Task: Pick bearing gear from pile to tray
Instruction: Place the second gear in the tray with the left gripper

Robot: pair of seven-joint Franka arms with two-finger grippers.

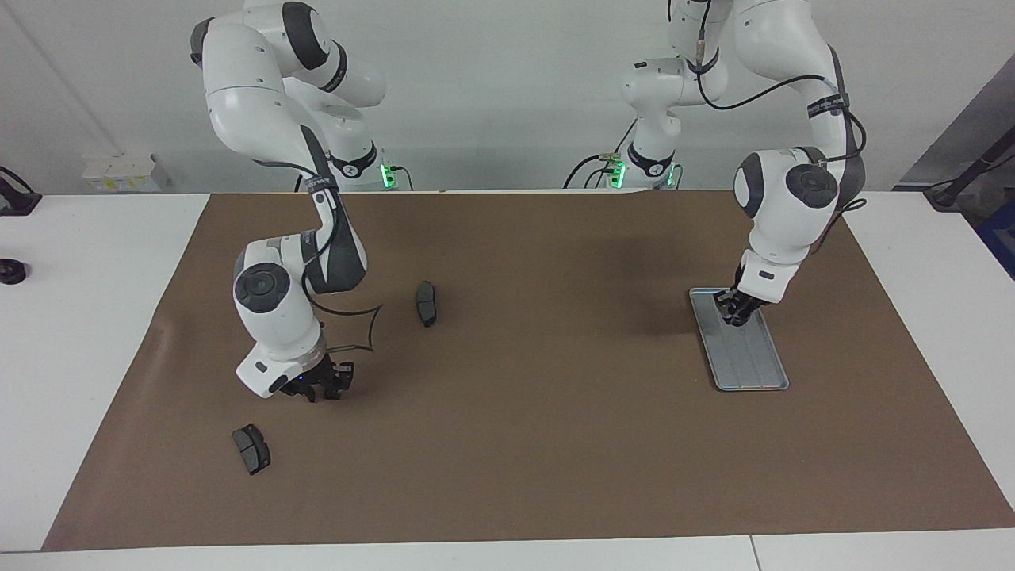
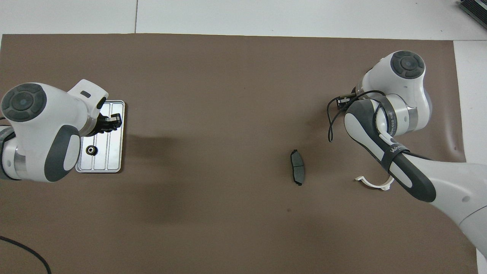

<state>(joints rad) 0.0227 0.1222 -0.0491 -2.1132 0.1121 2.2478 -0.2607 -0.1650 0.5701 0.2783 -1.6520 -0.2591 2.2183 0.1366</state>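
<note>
The silver ribbed tray (image 1: 753, 365) lies on the brown mat toward the left arm's end of the table; it also shows in the overhead view (image 2: 114, 152). A small black bearing gear (image 2: 91, 150) lies on the tray's end nearer the robots; in the facing view the left hand hides it. My left gripper (image 1: 736, 313) hangs just over that end of the tray, fingers (image 2: 112, 121) closed on something. My right gripper (image 1: 329, 387) is low over the mat toward the right arm's end. No pile of gears shows.
A black brake pad (image 1: 426, 303) lies mid-mat (image 2: 297, 166). A second pad (image 1: 251, 449) lies farther from the robots than the right gripper. A white curved piece (image 2: 374, 184) lies beside the right arm. White tabletop surrounds the mat (image 1: 555, 476).
</note>
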